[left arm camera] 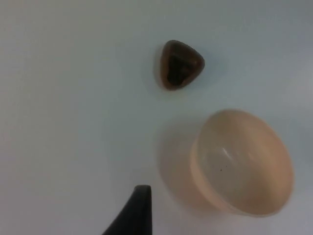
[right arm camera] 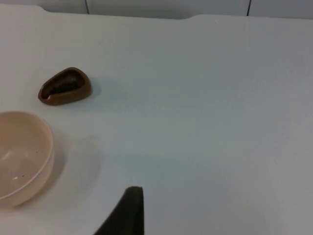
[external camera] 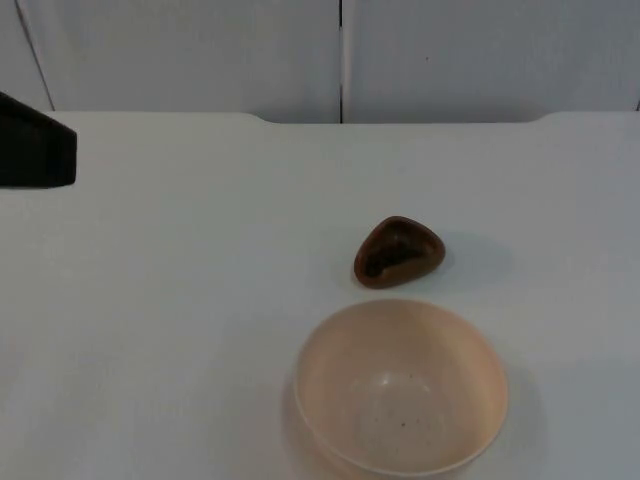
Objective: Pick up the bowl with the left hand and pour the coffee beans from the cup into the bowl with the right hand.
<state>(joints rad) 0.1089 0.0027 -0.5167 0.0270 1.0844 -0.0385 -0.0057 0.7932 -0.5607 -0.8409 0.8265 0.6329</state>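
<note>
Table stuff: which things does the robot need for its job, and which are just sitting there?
Needed:
- bowl, pale, still on the table
- cup, brown, with coffee beans inside

Just there:
- table
- grey wall behind it

- Left arm: one black, matte, block-shaped segment is visible in the top view. Its upper face is flat and slopes to a squared, blunt end with a slightly rounded corner. No screws, labels or markings can be made out on it.
- Left end effector fingertip: black and matte, with a narrow tapered profile that curves gently and ends in a flat, squared tip. The surface is plain, with no visible markings.
- Right end effector fingertip: same construction, black and matte, curved and tapered to a squared tip, with a plain surface.
</note>
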